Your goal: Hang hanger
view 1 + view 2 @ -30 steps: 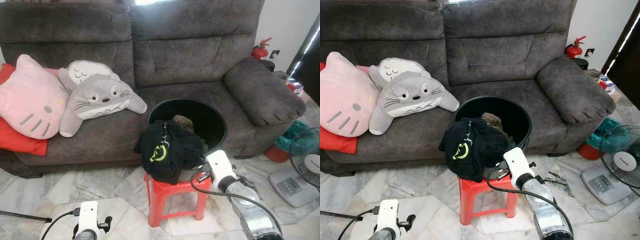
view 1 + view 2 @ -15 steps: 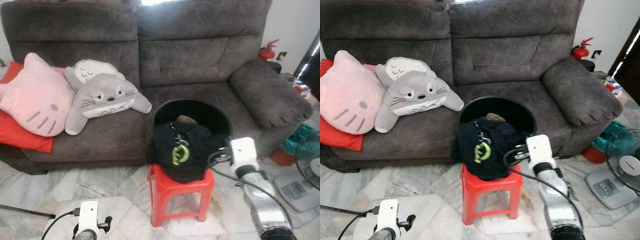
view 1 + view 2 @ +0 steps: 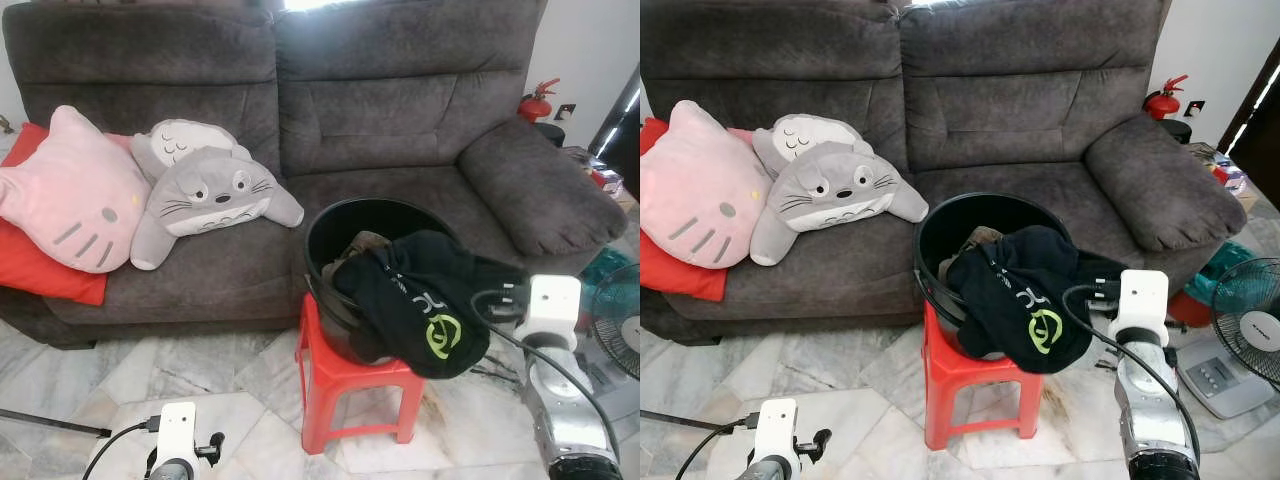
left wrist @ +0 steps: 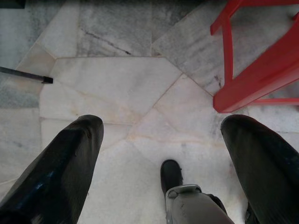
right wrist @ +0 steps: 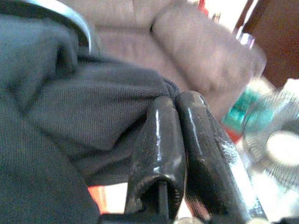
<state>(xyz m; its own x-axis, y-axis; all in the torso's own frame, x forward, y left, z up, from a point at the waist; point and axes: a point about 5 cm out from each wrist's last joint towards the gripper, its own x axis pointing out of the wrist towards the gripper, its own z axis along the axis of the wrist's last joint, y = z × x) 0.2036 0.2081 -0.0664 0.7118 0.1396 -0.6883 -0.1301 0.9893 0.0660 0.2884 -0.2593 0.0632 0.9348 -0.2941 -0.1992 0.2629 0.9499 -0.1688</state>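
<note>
Leftmost, the left gripper point(image 4: 163, 154) hangs idle over the marble floor point(image 4: 117, 98), its two black fingers spread wide with nothing between them. Next along, a red stool point(image 3: 350, 385) stands in front of the grey sofa point(image 3: 400, 90) and carries a black bucket point(image 3: 340, 225) of laundry. A black garment point(image 3: 425, 300) with a green logo spills over the bucket's right rim and stretches out to the right, so its long axis runs from the bucket toward the right gripper point(image 5: 175, 135). In the right wrist view that gripper's fingers are pressed together on a fold of the dark cloth, pinching it at the garment's far right end. No hanger can be made out; it may be buried in the fabric, though that is hard to tell. Judging from this, the right arm is the nearer one, and the cloth lies to its left, so a pull would draw it rightward, off the bucket.
</note>
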